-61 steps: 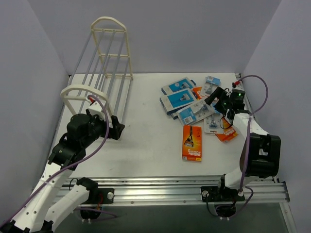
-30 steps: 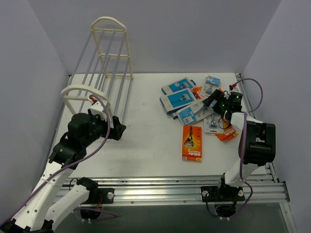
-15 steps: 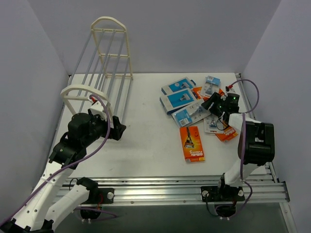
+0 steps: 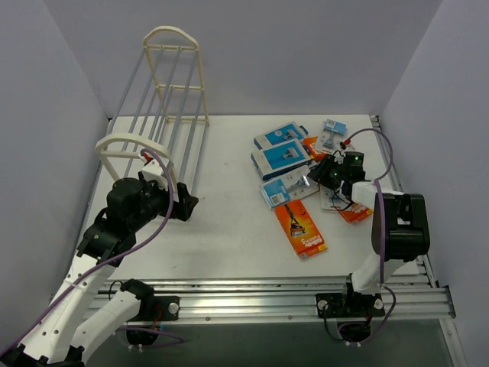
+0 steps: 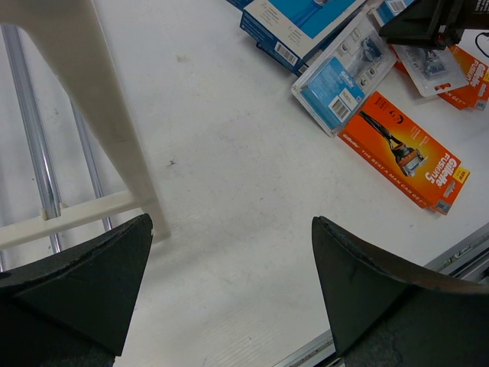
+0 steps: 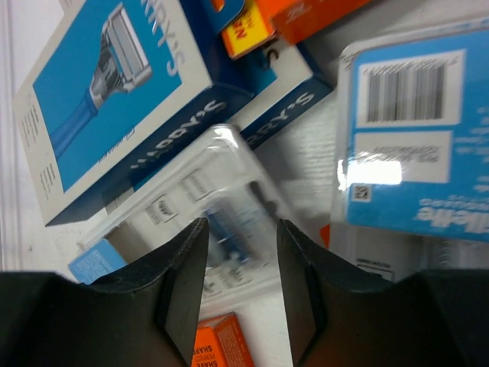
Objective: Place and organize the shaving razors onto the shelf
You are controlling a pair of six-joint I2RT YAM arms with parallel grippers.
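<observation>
On the right side of the table [image 4: 229, 145], the right gripper [image 4: 324, 178] sits low in the heap of shaving razors [image 4: 281, 157]. Its jaws have narrowed either side of a clear blister pack [image 6: 221, 205], though whether they truly pinch it I cannot tell. At left, by the near end of the shelf [image 4: 126, 143], the left gripper [image 5: 229, 229] hangs wide open, holding nothing.

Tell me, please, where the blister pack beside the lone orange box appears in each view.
Top external: blister pack right of centre, just beyond the orange box.
Left wrist: pack upper right, above the orange box.
Right wrist: pack at centre, between the fingers.
Shared landmark: the blue box beside the pack, seen in all three.
</observation>
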